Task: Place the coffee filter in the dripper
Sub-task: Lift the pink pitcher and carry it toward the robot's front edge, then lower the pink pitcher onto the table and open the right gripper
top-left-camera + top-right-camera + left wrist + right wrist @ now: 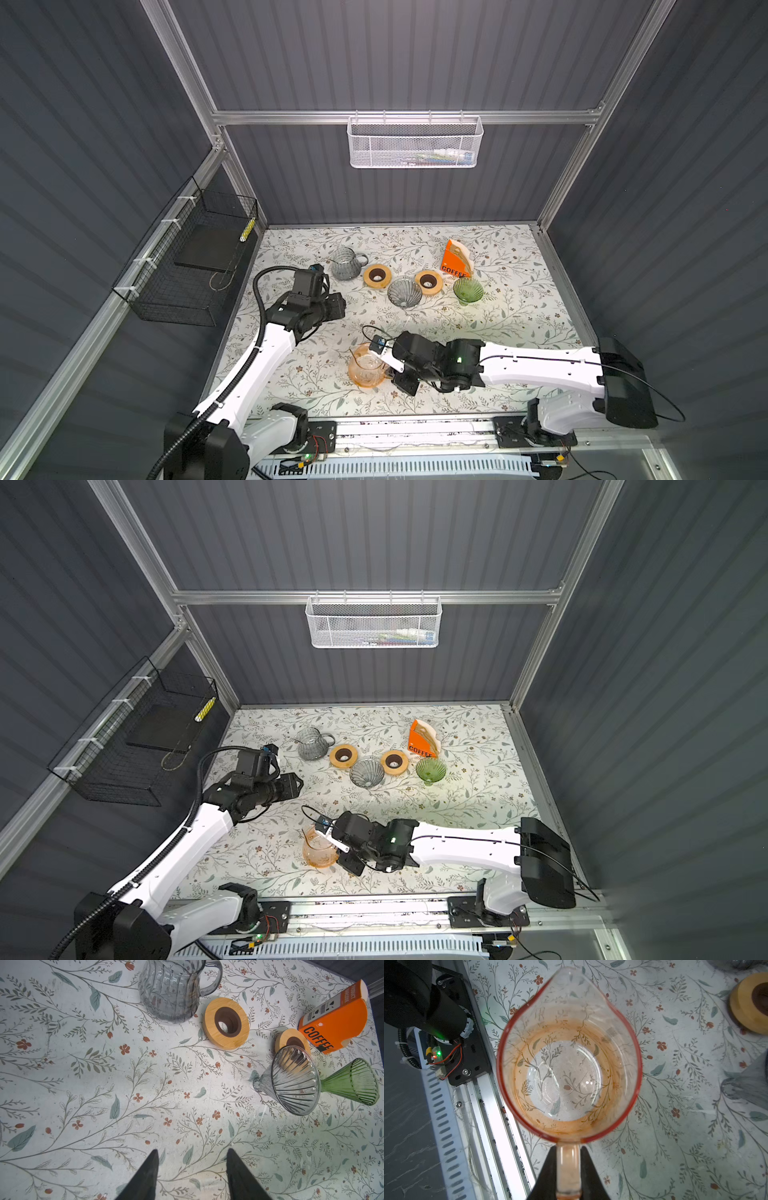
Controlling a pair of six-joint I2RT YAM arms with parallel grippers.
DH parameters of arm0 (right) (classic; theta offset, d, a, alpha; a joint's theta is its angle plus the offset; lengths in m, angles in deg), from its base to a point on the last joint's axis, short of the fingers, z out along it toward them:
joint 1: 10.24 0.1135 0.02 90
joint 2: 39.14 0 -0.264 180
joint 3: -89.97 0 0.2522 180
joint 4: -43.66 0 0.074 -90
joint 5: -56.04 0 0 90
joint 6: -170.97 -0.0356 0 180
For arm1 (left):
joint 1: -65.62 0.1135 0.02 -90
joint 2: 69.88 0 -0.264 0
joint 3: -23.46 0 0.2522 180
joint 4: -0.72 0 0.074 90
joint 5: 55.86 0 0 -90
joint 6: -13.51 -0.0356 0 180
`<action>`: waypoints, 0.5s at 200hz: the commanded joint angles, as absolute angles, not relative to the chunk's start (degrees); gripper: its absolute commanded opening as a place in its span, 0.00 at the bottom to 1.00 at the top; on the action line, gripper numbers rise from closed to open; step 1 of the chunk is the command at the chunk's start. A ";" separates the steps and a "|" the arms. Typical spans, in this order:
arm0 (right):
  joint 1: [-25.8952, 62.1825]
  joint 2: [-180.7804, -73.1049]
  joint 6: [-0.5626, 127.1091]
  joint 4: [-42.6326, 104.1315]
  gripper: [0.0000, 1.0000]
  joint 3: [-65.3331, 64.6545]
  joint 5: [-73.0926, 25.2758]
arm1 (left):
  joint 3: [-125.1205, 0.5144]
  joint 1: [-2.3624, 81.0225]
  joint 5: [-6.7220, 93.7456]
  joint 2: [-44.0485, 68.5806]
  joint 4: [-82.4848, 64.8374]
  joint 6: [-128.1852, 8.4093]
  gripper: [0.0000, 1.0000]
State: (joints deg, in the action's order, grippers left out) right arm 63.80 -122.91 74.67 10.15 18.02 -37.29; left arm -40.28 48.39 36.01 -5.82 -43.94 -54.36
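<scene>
Dark grey ribbed walls (415, 54) w/ alu frame (178, 54), white mesh basket (374, 145) on back rail (270, 117), floral tabletop (519, 316).

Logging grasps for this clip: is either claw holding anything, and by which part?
The right claw is shut on the orange glass pitcher, clamping its handle. The left claw is open above the tablecloth, holding nothing.

Both top views looked steeply down from high at the front edge, taking in the whole floral worktop (498, 307) almost identically. The left wrist camera faced down, close over the back row, sharing the grey dripper (291, 1084) with them. The right wrist camera sat directly above the orange jug (529, 1043).
</scene>
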 commanded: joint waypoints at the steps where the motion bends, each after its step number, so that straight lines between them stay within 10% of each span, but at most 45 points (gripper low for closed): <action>1: 63.94 -124.14 76.16 13.20 0.00 17.77 -37.17 | -39.36 48.13 34.89 -5.54 -43.32 -55.23 0.53; 100: 66.84 -128.71 76.40 13.65 0.00 17.95 -38.06 | -38.98 48.13 34.00 -5.19 -41.89 -55.22 0.53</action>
State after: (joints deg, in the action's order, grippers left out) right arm 66.47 -128.09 75.67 11.18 18.04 -36.97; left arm -39.95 48.39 34.70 -5.54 -42.56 -54.39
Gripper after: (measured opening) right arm 0.170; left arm 0.532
